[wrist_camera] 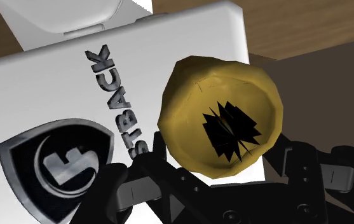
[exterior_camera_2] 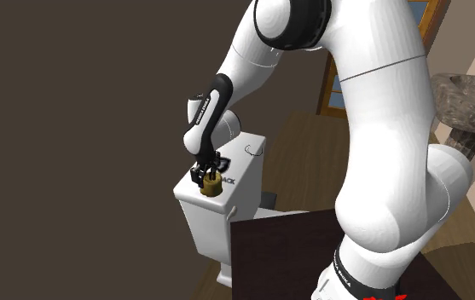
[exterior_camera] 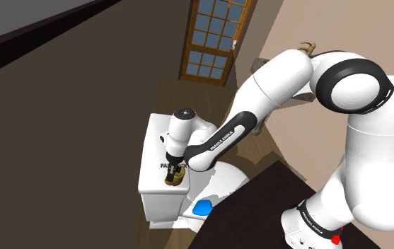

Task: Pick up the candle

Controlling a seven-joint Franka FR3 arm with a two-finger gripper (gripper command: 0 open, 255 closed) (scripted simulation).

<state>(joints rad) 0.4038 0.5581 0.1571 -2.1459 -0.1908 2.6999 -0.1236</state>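
The end effector is pinching the yellow candle between its two black fingers. The candle is sitting on the white toilet tank, close to one corner of the lid.

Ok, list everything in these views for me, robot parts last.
candle: one, yellow-brown, on the tank lid, at the gripper
toilet tank: one, white, against the dark wall
logo: one, black and grey shield, on the lid beside the candle
blue item: one, blue, just below the tank, unidentifiable
door: one, brown frame, blue-grey panes, shoulder view's top
basin: one, grey, second exterior view's right edge
stand: one, dark brown top, under the arm
arm: one, white with dark joints, reaching to the tank
gripper: one, black, at the candle
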